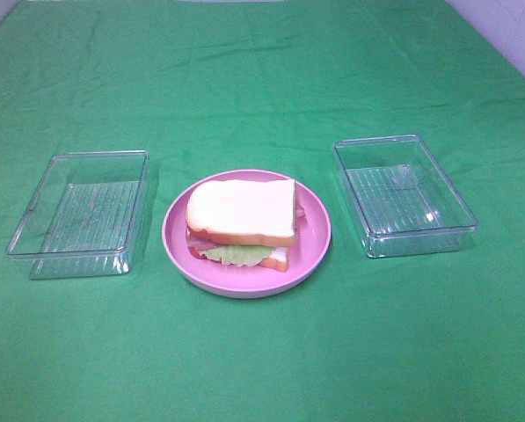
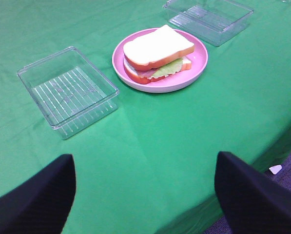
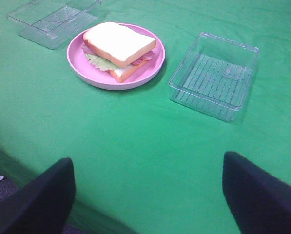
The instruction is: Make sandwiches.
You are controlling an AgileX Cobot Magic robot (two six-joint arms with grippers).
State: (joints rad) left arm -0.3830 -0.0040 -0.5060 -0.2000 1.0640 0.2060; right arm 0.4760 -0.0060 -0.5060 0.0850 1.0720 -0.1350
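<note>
From my left wrist camera the left claw point(image 2: 145, 195) stands wide, its two black fingers point(image 2: 35, 200) far apart with nothing between them, hanging above the near edge of the table point(image 2: 150, 146). On the right wrist camera the right claw point(image 3: 145, 195) is just as wide and holds nothing, its fingers point(image 3: 262, 195) over the same green cloth.

Further out I count one sandwich stack point(image 1: 242, 220): two bread slices, a ruffle of green lettuce point(image 1: 237, 255) poking out of the near side, and pinkish bacon showing between the slices. I cannot make out any cheese. The stack lies on one round pink plate point(image 1: 319, 233) in the middle of the table.

I count two clear plastic trays: the left tray point(image 1: 82, 211) and the right tray point(image 1: 404, 193), one each side of the plate, near it but not touching.
</note>
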